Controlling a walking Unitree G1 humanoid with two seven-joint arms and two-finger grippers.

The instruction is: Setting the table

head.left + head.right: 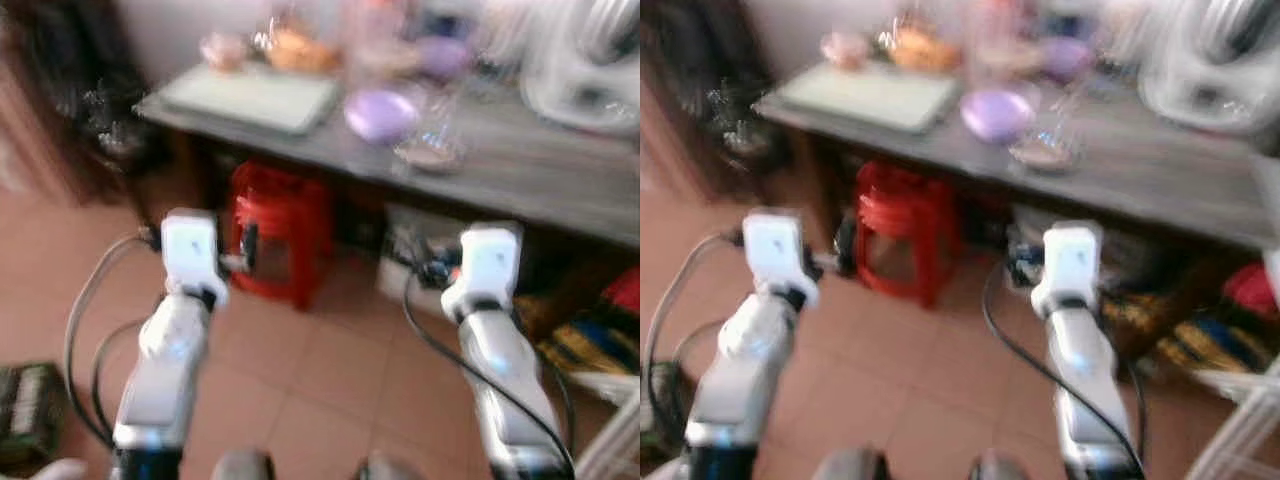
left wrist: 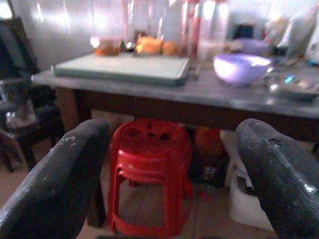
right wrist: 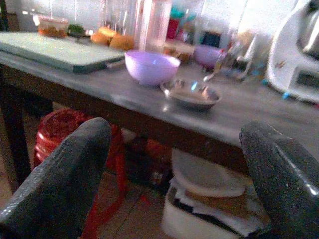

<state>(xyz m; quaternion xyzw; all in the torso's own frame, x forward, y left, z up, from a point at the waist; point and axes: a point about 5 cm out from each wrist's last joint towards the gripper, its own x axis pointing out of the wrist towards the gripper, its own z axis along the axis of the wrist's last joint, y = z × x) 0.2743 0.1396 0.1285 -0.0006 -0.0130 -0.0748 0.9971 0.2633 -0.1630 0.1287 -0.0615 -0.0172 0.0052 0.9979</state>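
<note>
A grey wooden table [image 1: 545, 175] stands ahead of me in a blurred picture. On it are a purple bowl [image 1: 380, 112], a shallow metal dish [image 3: 192, 93] beside it, and a pale green board [image 1: 255, 95] to the left. My left gripper [image 2: 172, 132] is open and holds nothing; it hangs just above table height, facing the red stool. My right gripper [image 3: 177, 129] is open too, short of the table's front edge and just above table height. Both silver arms [image 1: 175, 340] reach forward over the tiled floor.
A red plastic stool [image 1: 275, 230] and a white box [image 3: 204, 199] sit under the table. Oranges [image 2: 152, 46], bottles and a second purple bowl [image 3: 209, 54] crowd the back. A white appliance [image 1: 585, 60] stands at the right. Coloured cloth [image 1: 590, 340] lies on the floor.
</note>
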